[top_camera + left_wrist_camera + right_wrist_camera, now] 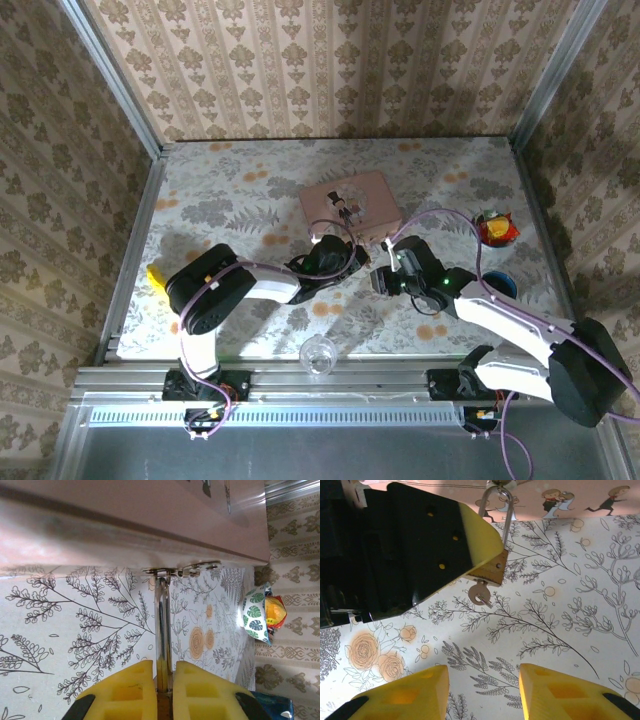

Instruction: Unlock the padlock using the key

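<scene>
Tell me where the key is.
Right wrist view, upper centre: the key pokes out beneath the padlock, which the left tool clamps by the pink box.

Box set mid-table. Padlock hooked at box's near edge, clamped in left gripper. Key lodged in padlock's underside. Right gripper placed near key, apart. Bowl set right of box; glass at near edge.
</scene>
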`<state>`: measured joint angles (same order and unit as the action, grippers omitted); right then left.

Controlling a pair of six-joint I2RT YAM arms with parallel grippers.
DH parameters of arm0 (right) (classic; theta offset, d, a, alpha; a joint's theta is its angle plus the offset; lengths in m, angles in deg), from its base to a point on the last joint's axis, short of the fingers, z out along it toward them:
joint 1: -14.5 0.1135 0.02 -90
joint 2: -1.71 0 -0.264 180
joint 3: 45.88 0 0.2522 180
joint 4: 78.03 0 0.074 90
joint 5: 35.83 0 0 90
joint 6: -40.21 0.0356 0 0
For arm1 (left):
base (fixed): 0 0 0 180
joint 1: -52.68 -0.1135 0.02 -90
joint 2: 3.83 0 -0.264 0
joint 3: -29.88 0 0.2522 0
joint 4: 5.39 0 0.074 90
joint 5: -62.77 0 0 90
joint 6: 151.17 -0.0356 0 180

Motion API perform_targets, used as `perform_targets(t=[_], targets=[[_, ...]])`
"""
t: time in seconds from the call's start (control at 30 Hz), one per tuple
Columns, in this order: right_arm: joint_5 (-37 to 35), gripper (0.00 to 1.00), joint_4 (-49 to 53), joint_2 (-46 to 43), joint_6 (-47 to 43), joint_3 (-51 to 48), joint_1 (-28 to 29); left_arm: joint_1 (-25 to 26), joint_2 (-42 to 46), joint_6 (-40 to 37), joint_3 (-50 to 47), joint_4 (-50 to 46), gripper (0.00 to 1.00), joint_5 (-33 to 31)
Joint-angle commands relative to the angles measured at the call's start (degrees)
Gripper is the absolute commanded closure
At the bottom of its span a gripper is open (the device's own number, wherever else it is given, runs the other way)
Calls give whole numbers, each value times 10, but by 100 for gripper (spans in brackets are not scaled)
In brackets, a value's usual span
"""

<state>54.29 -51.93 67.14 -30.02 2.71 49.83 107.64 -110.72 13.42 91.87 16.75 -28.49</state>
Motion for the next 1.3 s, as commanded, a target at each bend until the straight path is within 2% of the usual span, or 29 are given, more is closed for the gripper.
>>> perform_targets(t=[0.0, 0.7, 1.27], targets=[[-19, 57, -18, 10, -17, 21, 4, -4, 12, 1, 8, -48, 100, 20], [-17, 59, -68, 87, -49, 42, 4, -11, 8, 31, 12, -49, 100, 53], [-80, 64, -88, 158, -87, 67, 28, -14, -4, 58, 15, -46, 100, 78]])
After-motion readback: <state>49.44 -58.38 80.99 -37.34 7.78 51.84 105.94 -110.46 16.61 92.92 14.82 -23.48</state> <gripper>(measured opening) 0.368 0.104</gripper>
